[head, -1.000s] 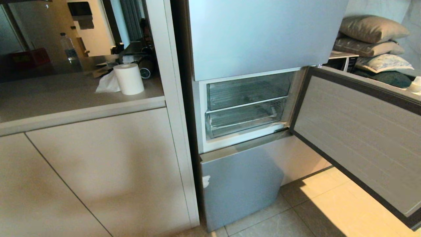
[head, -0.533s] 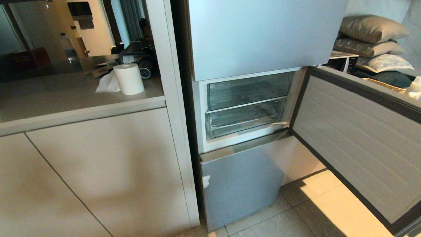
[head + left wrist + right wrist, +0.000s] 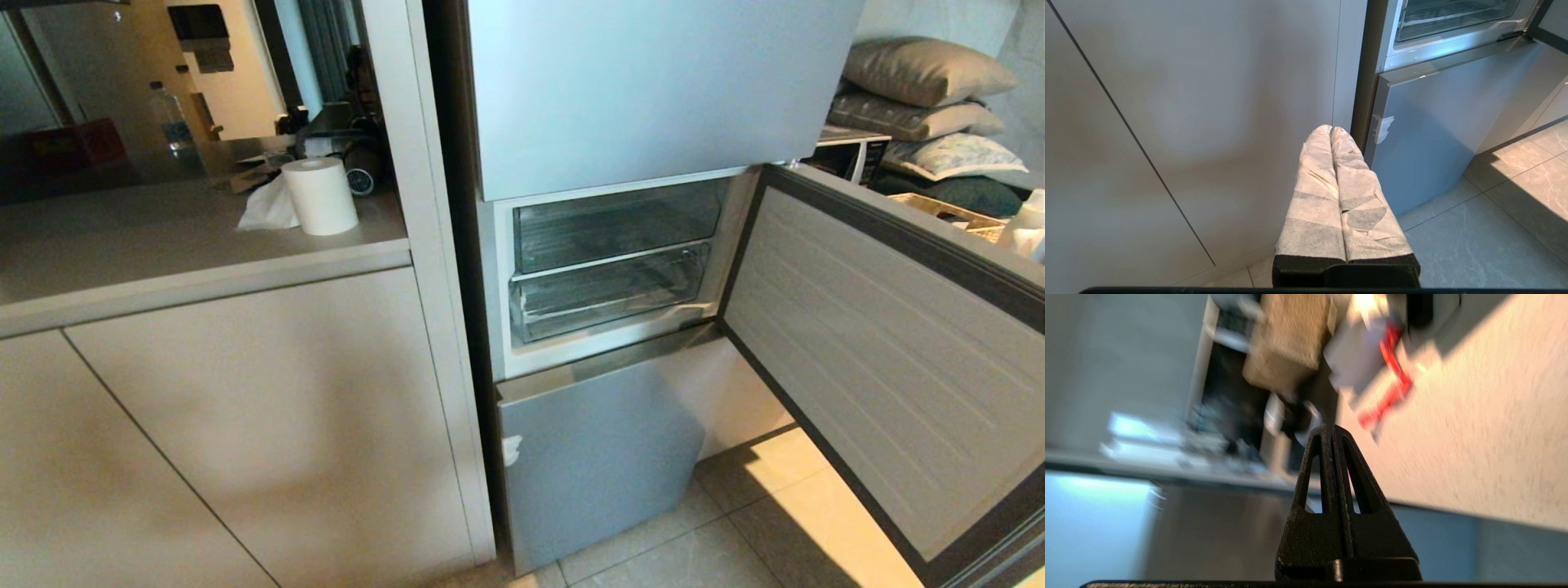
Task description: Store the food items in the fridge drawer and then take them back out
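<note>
The fridge's middle door [image 3: 882, 351] hangs open to the right. Inside, the fridge drawer [image 3: 604, 296] is the lower clear bin, pushed in, with nothing in it that I can see; its front also shows in the left wrist view [image 3: 1445, 16]. No food items are in view. Neither arm shows in the head view. My left gripper [image 3: 1331, 130], its fingers wrapped in white tape, is shut and empty, low in front of the cabinet door beside the fridge. My right gripper [image 3: 1329, 430] is shut on nothing, in a blurred view.
A clear flat-fronted compartment [image 3: 616, 222] sits above the drawer. The closed lower fridge door [image 3: 596, 457] is below. A counter [image 3: 163, 245] with a paper roll [image 3: 320, 196] stands on the left. A wicker basket [image 3: 947, 211] and pillows [image 3: 922, 73] lie behind the open door. A red strap [image 3: 1390, 392] shows ahead of the right gripper.
The open door's free edge has swung leftward and lower in the head view, uncovering the wicker basket behind it. The drawer and the counter have not moved.
</note>
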Tool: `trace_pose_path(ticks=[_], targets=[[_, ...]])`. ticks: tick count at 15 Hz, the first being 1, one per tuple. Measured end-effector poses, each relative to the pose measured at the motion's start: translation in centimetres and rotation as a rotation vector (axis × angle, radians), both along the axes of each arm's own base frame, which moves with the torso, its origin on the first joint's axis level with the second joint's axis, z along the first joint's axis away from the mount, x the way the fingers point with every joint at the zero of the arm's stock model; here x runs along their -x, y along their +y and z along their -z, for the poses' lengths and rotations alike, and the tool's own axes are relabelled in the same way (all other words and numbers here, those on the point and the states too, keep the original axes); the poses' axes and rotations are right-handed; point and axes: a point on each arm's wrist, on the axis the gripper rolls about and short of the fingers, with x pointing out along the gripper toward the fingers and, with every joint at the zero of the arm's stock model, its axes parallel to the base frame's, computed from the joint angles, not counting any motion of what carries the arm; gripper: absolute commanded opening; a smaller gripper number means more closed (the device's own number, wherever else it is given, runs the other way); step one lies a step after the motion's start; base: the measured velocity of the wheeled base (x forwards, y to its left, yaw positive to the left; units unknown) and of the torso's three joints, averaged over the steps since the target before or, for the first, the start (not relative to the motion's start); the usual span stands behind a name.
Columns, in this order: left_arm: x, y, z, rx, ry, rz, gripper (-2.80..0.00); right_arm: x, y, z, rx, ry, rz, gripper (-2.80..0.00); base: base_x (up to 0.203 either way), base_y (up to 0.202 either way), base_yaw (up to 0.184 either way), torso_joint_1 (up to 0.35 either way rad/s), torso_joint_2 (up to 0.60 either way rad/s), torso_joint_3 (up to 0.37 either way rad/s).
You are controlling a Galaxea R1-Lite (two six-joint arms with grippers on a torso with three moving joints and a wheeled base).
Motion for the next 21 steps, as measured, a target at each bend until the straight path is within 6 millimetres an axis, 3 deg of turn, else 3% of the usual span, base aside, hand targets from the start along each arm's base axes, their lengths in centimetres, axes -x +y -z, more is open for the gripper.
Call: trace_pose_path(ticks=[4, 7, 10, 15, 17, 21], targets=[[0.0, 0.0, 0.0, 0.0, 0.0, 0.0, -2.8, -4.2, 3.1, 1.9, 0.035, 0.042, -0.079, -2.8, 0.0, 0.0, 0.0, 0.0, 0.0, 0.0], [0.0, 0.0, 0.0, 0.0, 0.0, 0.0, -2.8, -7.8, 8.0, 2.8, 0.07, 0.082, -0.169, -2.8, 0.0, 0.0, 0.0, 0.0, 0.0, 0.0], [0.0, 0.0, 0.0, 0.0, 0.0, 0.0, -2.8, -10.7, 13.2, 2.2, 0.149, 0.061, -0.209, -2.8, 0.0, 0.0, 0.0, 0.0, 0.0, 0.0], [0.0, 0.0, 0.0, 0.0, 0.0, -0.001, -2.8, -13.3, 19.2, 1.4, 0.216, 0.063, -0.246, -2.8, 0.0, 0.0, 0.0, 0.0, 0.0, 0.0], [0.0, 0.0, 0.0, 0.0, 0.0, 0.0, -2.8, -14.5, 22.6, 1.1, 0.23, 0.055, -0.289, -2.8, 0.0, 0.0, 0.0, 0.0, 0.0, 0.0], [0.0, 0.0, 0.0, 0.0, 0.0, 0.0, -2.8, -16.4, 31.1, 0.3, 0.262, 0.02, -0.401, -2.8, 0.0, 0.0, 0.0, 0.0, 0.0, 0.0]])
